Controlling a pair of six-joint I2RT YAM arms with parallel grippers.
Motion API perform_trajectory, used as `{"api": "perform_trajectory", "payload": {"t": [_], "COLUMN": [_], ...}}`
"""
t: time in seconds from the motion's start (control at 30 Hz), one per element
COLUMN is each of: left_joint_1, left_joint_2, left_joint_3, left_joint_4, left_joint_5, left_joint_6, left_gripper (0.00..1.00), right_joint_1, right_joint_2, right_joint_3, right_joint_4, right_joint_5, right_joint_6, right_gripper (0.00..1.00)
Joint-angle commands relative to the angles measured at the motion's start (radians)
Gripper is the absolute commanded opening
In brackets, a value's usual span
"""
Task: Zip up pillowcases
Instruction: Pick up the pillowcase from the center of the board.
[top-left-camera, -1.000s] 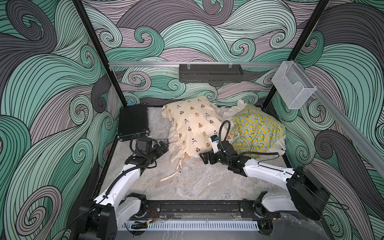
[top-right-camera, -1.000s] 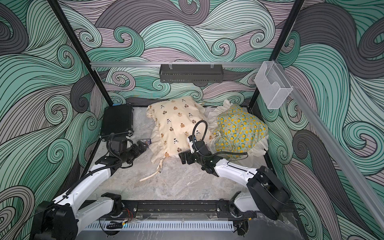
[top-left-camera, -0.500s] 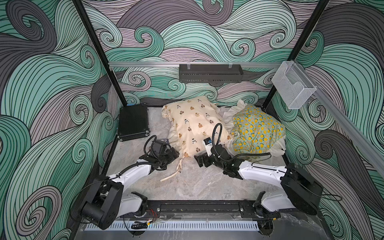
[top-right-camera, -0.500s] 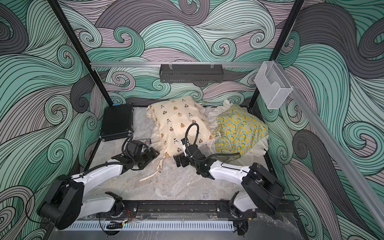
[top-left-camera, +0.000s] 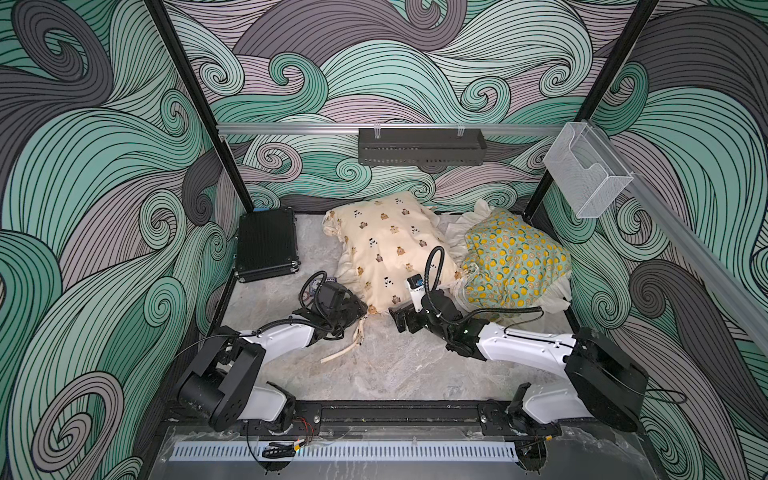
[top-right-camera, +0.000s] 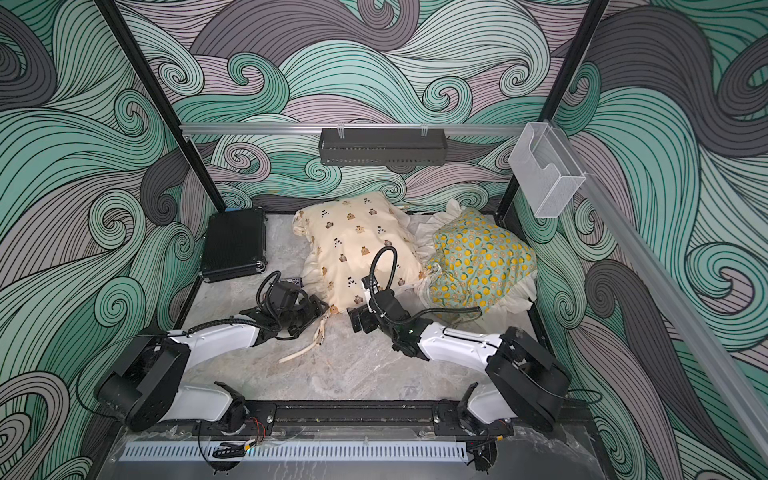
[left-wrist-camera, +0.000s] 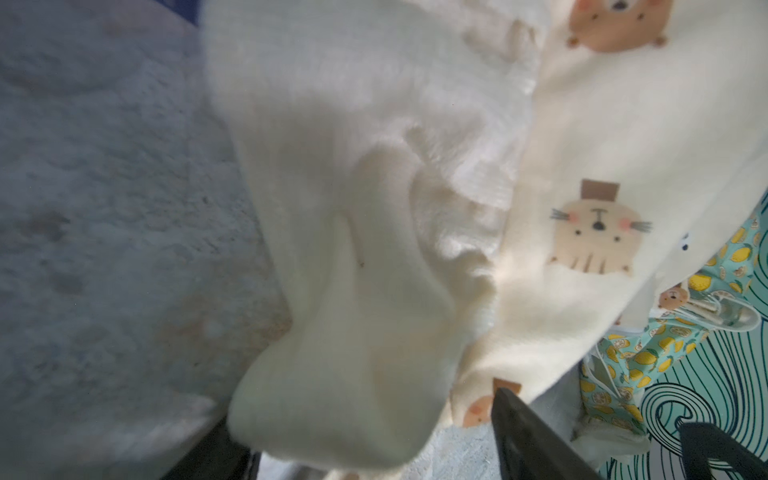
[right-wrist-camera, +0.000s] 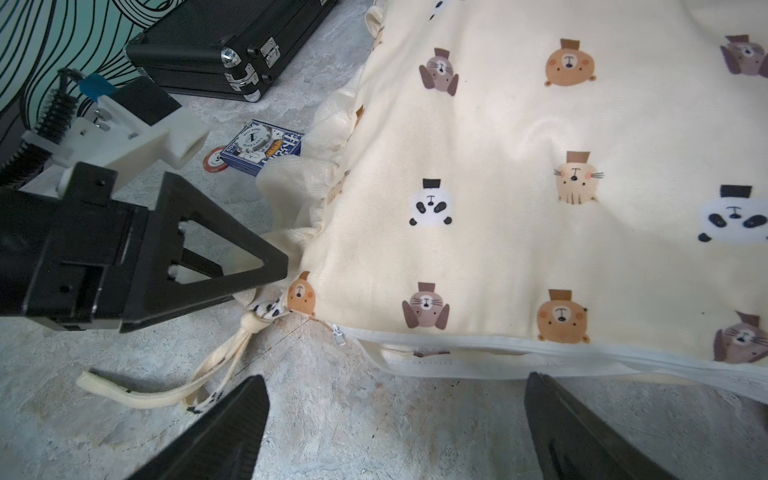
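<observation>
Your left gripper (top-left-camera: 360, 311) straddles the ruffled near corner of the bear pillowcase (top-left-camera: 386, 245), jaws apart, though whether they pinch the cloth is hard to tell; your right gripper (right-wrist-camera: 397, 380) gapes wide just before its unzipped edge, near the zip pull (right-wrist-camera: 340, 335); the lemon pillowcase (top-left-camera: 515, 257) lies touching the bear one's right side.

Two arms, left arm (top-left-camera: 282, 337) and right arm (top-left-camera: 528, 348): white shells on links, black round joint housings (top-left-camera: 602, 380). Black ribbed cable (top-left-camera: 435, 248) loops off each wrist. Black triangular fingers (right-wrist-camera: 257, 266), cut-out centre. White camera mount (right-wrist-camera: 124, 133), blue tag (right-wrist-camera: 96, 88), small screws. Black base rail (top-left-camera: 395, 413), bolt heads, thin red wires nearby.
</observation>
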Motion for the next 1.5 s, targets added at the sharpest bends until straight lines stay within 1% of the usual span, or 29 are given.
{"api": "perform_trajectory", "payload": {"t": [0.0,0.07,0.17,0.4,0.63,0.83,1.0,1.17,1.37,1.47], "left_joint_1": [-0.019,-0.028,-0.034,-0.053,-0.066,-0.071,-0.071,-0.071,-0.071,-0.071], "left_joint_2": [0.019,0.019,0.061,0.1,0.137,0.146,0.139,0.123,0.075,0.044], "left_joint_3": [0.033,0.034,0.042,0.071,0.091,0.103,0.114,0.139,0.141,0.146], "left_joint_4": [0.068,0.079,0.109,0.121,0.139,0.138,0.116,0.063,0.018,-0.013], "left_joint_5": [-0.034,-0.055,-0.059,-0.086,-0.096,-0.106,-0.113,-0.107,-0.119,-0.12], "left_joint_6": [-0.022,-0.023,-0.025,-0.027,-0.027,-0.022,-0.014,0.001,0.022,0.029], "left_gripper": [0.8,0.79,0.77,0.66,0.46,0.26,0.12,0.01,0.0,0.0], "right_joint_1": [0.006,0.006,0.006,0.006,0.006,0.006,0.006,0.006,0.006,0.006], "right_joint_2": [-0.021,-0.022,-0.023,-0.03,-0.033,-0.03,-0.023,-0.01,-0.015,-0.02], "right_joint_3": [-0.001,-0.001,-0.004,-0.006,-0.007,-0.007,-0.008,0.002,-0.001,-0.001], "right_joint_4": [0.02,0.019,0.02,0.02,0.019,0.018,0.019,0.012,0.005,-0.015], "right_joint_5": [0.024,0.027,0.032,0.04,0.044,0.052,0.057,0.06,0.06,0.074], "right_joint_6": [-0.014,-0.017,-0.017,-0.026,-0.034,-0.039,-0.037,-0.039,-0.035,-0.009], "right_gripper": [0.99,0.99,0.99,0.99,0.99,0.99,0.99,0.99,0.99,0.99]}}
